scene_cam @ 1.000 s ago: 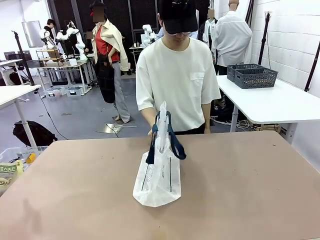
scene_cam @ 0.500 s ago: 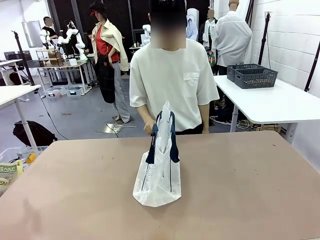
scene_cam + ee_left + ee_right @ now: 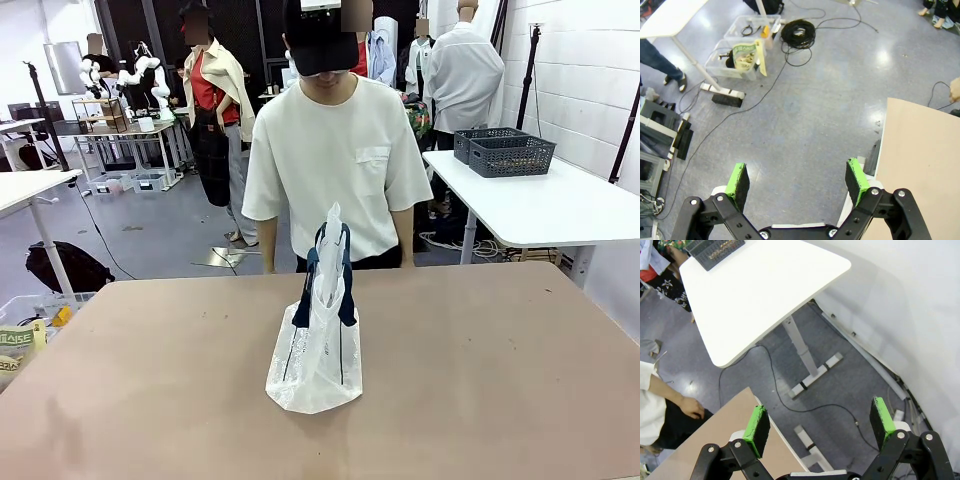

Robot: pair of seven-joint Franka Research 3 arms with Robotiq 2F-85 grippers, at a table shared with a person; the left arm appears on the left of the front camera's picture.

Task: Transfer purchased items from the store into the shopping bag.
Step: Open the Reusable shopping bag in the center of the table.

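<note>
The shopping bag [image 3: 318, 340], clear crinkly plastic with dark navy handles [image 3: 323, 275], stands upright on its own in the middle of the brown table [image 3: 480, 370]. A person in a white T-shirt [image 3: 335, 165] stands right behind it at the far edge, arms hanging down, hands off the bag. The store and the purchased items are out of view. My left gripper [image 3: 797, 182] hangs open over the grey floor beside the table's edge [image 3: 920, 160], nothing between its green pads. My right gripper [image 3: 819, 424] is open too, above the floor off the table's corner [image 3: 725, 432].
A white side table [image 3: 540, 205] at the back right carries two dark grey lattice baskets [image 3: 505, 152]. Clear bins [image 3: 740, 50] and a coil of cable [image 3: 800, 32] lie on the floor to the left. The person's hand [image 3: 690, 407] hangs near the table's far corner.
The person has let go of the bag's handles, dropped both arms and stepped slightly to the picture's left. The bag stays standing where it was.
</note>
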